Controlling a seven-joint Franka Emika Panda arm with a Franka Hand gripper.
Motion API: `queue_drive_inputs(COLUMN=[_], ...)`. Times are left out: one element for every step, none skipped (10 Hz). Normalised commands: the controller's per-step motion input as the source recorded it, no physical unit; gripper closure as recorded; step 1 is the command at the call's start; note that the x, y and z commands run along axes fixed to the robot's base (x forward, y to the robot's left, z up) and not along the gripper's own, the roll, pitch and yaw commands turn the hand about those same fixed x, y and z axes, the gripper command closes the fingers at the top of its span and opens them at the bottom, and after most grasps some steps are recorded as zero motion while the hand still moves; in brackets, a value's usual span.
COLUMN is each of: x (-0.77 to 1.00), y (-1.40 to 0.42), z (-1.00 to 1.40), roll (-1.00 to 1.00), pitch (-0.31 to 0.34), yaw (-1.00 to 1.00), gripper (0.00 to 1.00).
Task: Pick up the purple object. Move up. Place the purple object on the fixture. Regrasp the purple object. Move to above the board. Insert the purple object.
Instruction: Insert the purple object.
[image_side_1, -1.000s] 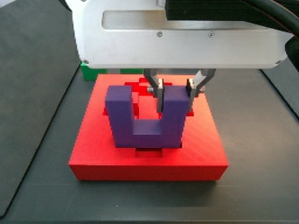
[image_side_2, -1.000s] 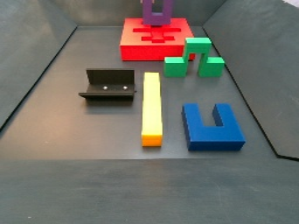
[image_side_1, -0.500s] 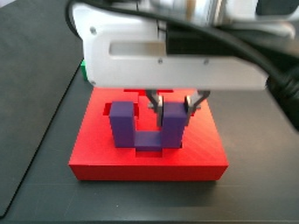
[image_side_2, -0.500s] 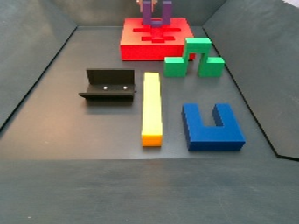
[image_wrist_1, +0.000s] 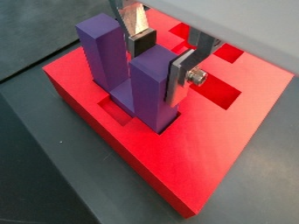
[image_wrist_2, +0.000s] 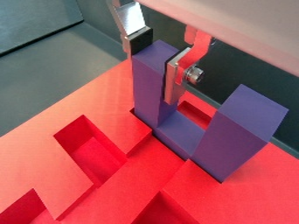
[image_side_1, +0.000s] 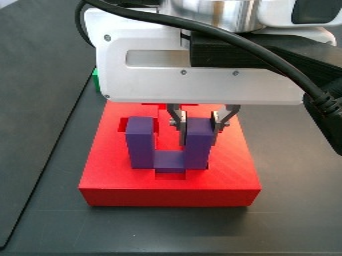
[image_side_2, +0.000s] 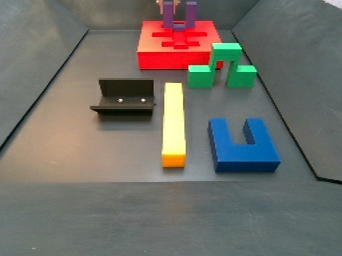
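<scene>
Currently the gripper (image_wrist_1: 160, 61) sits over the board (image_wrist_1: 222, 166) and pinches one upright prong of the purple object (image_wrist_1: 140, 79) between its silver fingers (image_wrist_2: 177, 70). The purple object stands prongs-up with its base bar down in a recessed cut-out near the board's edge, as both wrist views and a side view (image_side_1: 170, 145) show.

The main risk looks to be an incomplete seat: how deep the base sits cannot be told, and if it rides on the cut-out's lip, letting go could leave the piece tilted or let it tip out. A skewed downward push could jam it against the recess walls. Because only one prong is held, any sideways drag while the fingers part could twist the block or nudge the board along the counter (image_side_2: 134, 140).
</scene>
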Motion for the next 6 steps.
queue_drive_inputs(x=[0.00, 0.01, 0.03, 0.00, 0.00, -0.04], y=[-0.04, -0.02, 0.00, 0.00, -0.03, -0.15], z=[-0.31, -0.35, -0.33, -0.26, -0.23, -0.13], roll=[0.00, 0.00, 0.00, -0.02, 0.00, 0.03], pitch=[0.116, 0.141, 0.163, 0.146, 0.106, 0.007], yaw=[0.00, 0.00, 0.00, 0.00, -0.01, -0.01], gripper=[1.00, 1.00, 1.00, 1.00, 1.00, 1.00])
